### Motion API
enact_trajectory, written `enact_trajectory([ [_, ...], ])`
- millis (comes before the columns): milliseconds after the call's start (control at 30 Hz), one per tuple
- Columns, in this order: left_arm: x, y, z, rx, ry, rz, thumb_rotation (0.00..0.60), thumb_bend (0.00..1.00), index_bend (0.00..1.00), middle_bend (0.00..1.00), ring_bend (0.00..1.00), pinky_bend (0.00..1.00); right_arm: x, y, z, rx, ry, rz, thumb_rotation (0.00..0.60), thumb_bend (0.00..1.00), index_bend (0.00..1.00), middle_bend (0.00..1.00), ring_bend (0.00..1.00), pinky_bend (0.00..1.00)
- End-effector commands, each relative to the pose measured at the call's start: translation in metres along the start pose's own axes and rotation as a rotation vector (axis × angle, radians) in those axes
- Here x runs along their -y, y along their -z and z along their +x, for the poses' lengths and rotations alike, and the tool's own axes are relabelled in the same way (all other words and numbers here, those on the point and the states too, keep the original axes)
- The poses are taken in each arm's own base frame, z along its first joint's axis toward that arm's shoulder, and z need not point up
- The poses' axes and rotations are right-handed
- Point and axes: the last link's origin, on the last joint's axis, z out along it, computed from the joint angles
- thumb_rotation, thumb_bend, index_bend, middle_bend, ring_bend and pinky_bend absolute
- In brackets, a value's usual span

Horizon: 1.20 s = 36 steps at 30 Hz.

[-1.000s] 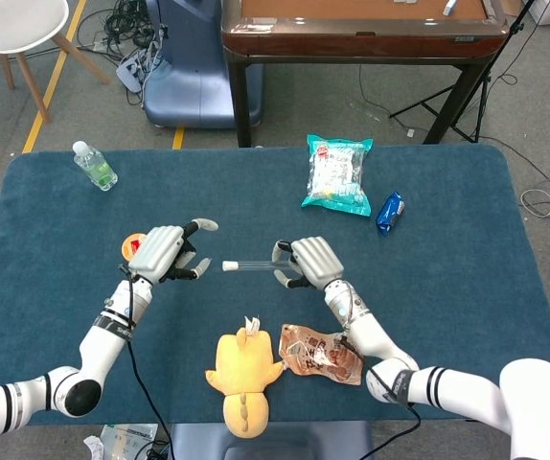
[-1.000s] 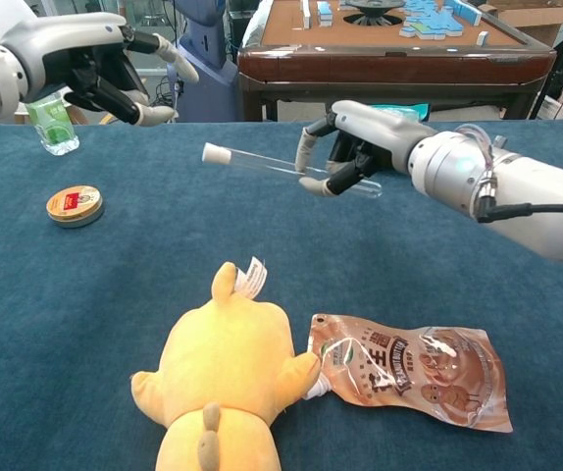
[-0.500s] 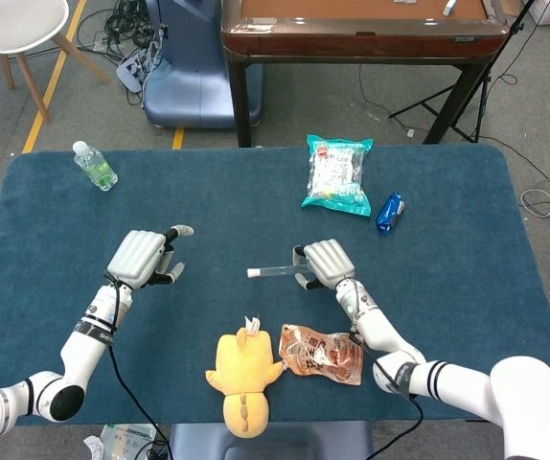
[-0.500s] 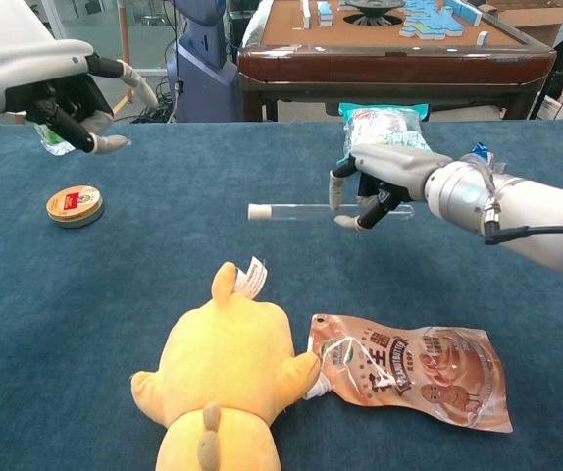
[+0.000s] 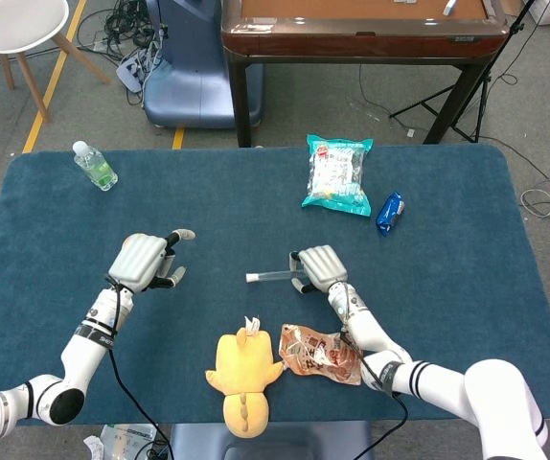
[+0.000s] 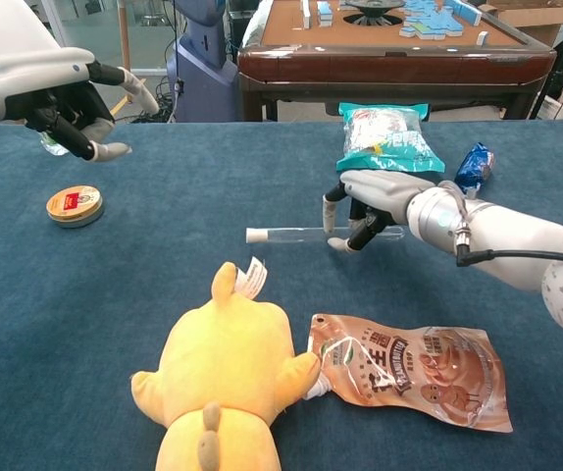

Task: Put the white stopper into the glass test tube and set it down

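Yellow plush toy [image 6: 225,378] touching brown snack pouch [image 6: 414,369]; round tin [image 6: 75,205] apart.

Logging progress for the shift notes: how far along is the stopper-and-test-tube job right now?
Done: the white stopper already sits in the end of the glass test tube. In hand: the right hand holds the tube level, low over or on the blue table; contact cannot be judged. The left hand hovers off to the side, holding nothing. Left: let go of the tube and pull the hand away.

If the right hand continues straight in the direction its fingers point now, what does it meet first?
Most likely the table. The right hand points its fingers down around the test tube, which appears to lie at the cloth already, though contact is unclear.
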Motion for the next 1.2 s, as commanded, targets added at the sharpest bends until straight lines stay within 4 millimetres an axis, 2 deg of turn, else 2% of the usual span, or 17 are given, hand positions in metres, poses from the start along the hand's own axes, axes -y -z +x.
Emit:
enact_trajectory([
  [33, -0.001, -0.001, 0.0, -0.002, 0.0, -0.001, 0.6, 0.34, 0.24, 0.82, 0.76, 0.91, 0.0, -0.001, -0.001, 0.017, 0.0, -0.006, 0.6, 0.56, 0.65, 0.96, 1.0, 1.0],
  [300, -0.004, -0.003, -0.001, -0.007, -0.001, -0.012, 0.6, 0.34, 0.24, 0.82, 0.76, 0.91, 0.0, 0.0, 0.003, 0.048, -0.002, -0.017, 0.6, 0.42, 0.34, 0.94, 1.0, 1.0],
  [600, -0.002, -0.004, 0.0, -0.016, -0.006, -0.005, 0.6, 0.34, 0.24, 0.81, 0.76, 0.9, 0.003, 0.003, 0.016, 0.029, -0.018, -0.02, 0.6, 0.36, 0.2, 0.94, 1.0, 1.0],
  [700, 0.003, -0.003, 0.004, -0.027, -0.007, 0.009, 0.6, 0.34, 0.23, 0.79, 0.75, 0.9, -0.003, 0.008, 0.034, -0.016, -0.043, -0.025, 0.6, 0.36, 0.2, 0.94, 1.0, 1.0],
  [833, 0.019, 0.002, 0.013, -0.055, 0.005, 0.055, 0.6, 0.34, 0.23, 0.75, 0.72, 0.88, -0.028, 0.023, 0.073, -0.124, -0.068, -0.061, 0.6, 0.36, 0.2, 0.92, 1.0, 1.0],
  [967, 0.042, 0.012, 0.02, -0.064, 0.016, 0.124, 0.6, 0.34, 0.23, 0.68, 0.66, 0.81, -0.061, 0.051, 0.106, -0.21, -0.036, -0.114, 0.6, 0.36, 0.23, 0.89, 0.99, 1.0],
  [1033, 0.052, 0.018, 0.022, -0.057, 0.012, 0.156, 0.6, 0.34, 0.23, 0.65, 0.63, 0.76, -0.077, 0.068, 0.117, -0.236, -0.012, -0.148, 0.6, 0.36, 0.28, 0.86, 0.96, 1.0],
  [1133, 0.065, 0.028, 0.023, -0.055, -0.004, 0.197, 0.6, 0.34, 0.23, 0.62, 0.6, 0.69, -0.097, 0.091, 0.127, -0.257, 0.006, -0.19, 0.6, 0.36, 0.36, 0.79, 0.86, 0.99],
  [1200, 0.076, 0.037, 0.023, -0.056, -0.013, 0.23, 0.6, 0.34, 0.23, 0.59, 0.57, 0.66, -0.113, 0.111, 0.133, -0.268, 0.017, -0.226, 0.6, 0.36, 0.4, 0.73, 0.78, 0.95],
])
